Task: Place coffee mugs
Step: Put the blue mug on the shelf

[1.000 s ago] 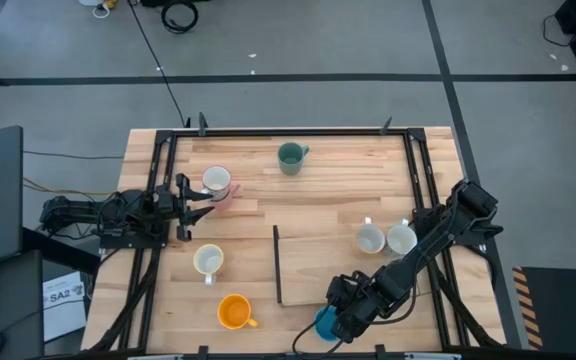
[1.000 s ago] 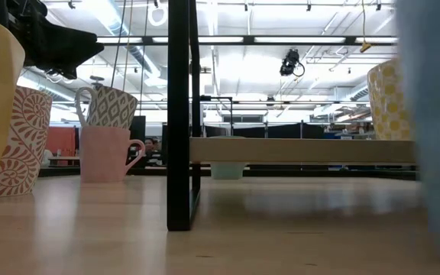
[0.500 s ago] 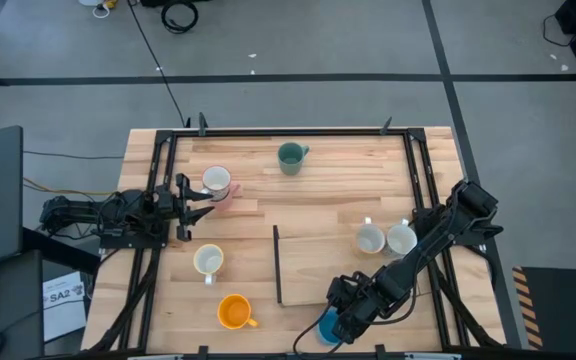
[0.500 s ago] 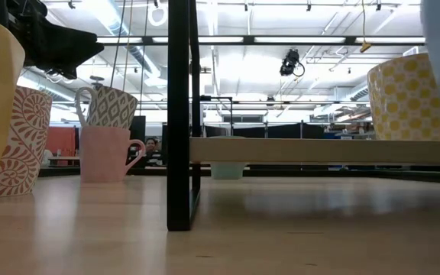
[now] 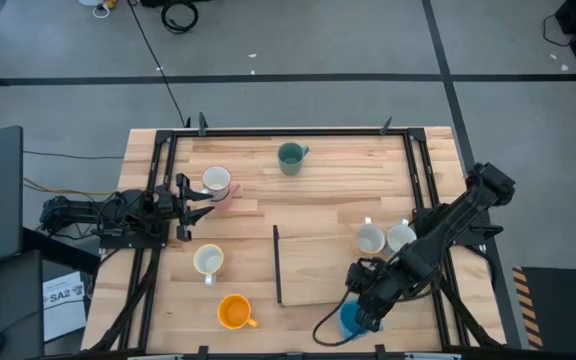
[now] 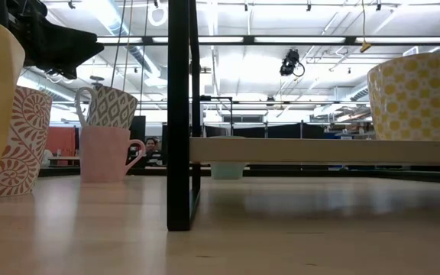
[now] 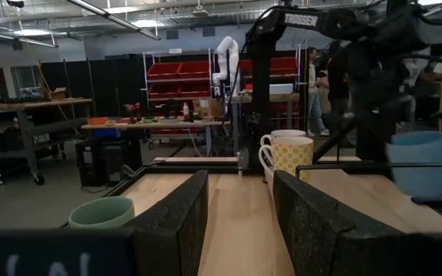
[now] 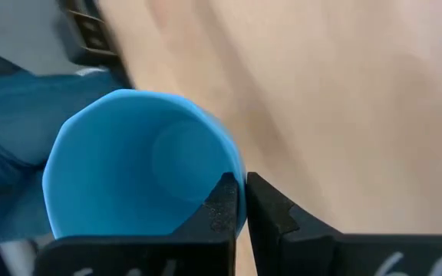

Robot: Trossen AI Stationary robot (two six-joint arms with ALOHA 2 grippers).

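Observation:
My right gripper point(image 5: 365, 306) is shut on the blue mug point(image 5: 350, 319) near the table's near edge, just in front of the raised wooden shelf point(image 5: 318, 268). The left wrist view shows that mug point(image 7: 420, 161) in the air. A white mug and a yellow-dotted mug stand on the shelf. A white patterned mug point(image 5: 216, 181) sits on top of the pink mug point(image 6: 107, 154). My left gripper point(image 5: 196, 197) is open beside them, touching nothing. The dark green mug point(image 5: 290, 156), another white mug point(image 5: 208, 260) and the orange mug point(image 5: 233, 311) stand upright on the table. My right gripper pinches the blue mug's rim point(image 8: 235, 178), one finger point(image 8: 222, 203) inside the cup and the other point(image 8: 273, 213) outside. The fingers come from above. The mug is lifted clear of the table, its mouth facing up.
The shelf's black frame post point(image 6: 179, 114) stands upright at the shelf's left end. Black rails point(image 5: 158, 200) point(image 5: 430, 200) run along both sides of the table. Bare wood lies between the green mug and the shelf. People point(image 7: 321, 77) stand in the room beyond the table.
My right gripper has carried the blue mug up and toward the table's right edge, from beside the shelf's near left corner to farther right along the near edge. The mug has left the low view, where it filled the right edge a second ago.

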